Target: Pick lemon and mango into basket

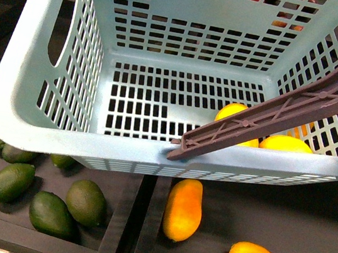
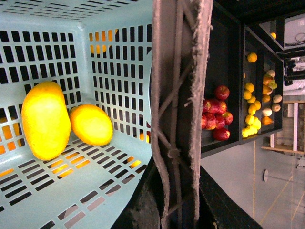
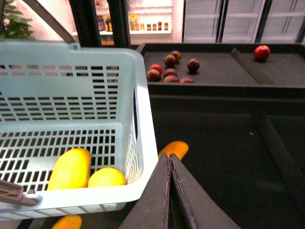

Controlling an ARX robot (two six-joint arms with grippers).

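Inside the light aqua-blue plastic basket (image 1: 43, 114) with lattice walls, two yellow fruits lie side by side on the floor, touching: the long smooth orange-yellow mango (image 3: 70, 169) and the smaller, rounder bright yellow lemon (image 3: 106, 177). From the left wrist view the mango (image 2: 45, 119) and lemon (image 2: 91, 124) sit close to one corner of the basket. A brown ribbed arched handle (image 1: 299, 105) slants across the basket's near rim, partly covering the mango in the front view. The right gripper (image 3: 169, 160) shows just outside the basket's near corner, its dark jaws pressed together with nothing between them. The left gripper's jaws are closed on the basket's handle. Below the basket, on the dark surface (image 1: 314, 218), lie two more orange-yellow elongated fruits (image 1: 183, 209) and, in the neighbouring compartment, several dark green oval fruits (image 1: 53, 201). Red apples (image 2: 217, 114) rest in a farther bin.
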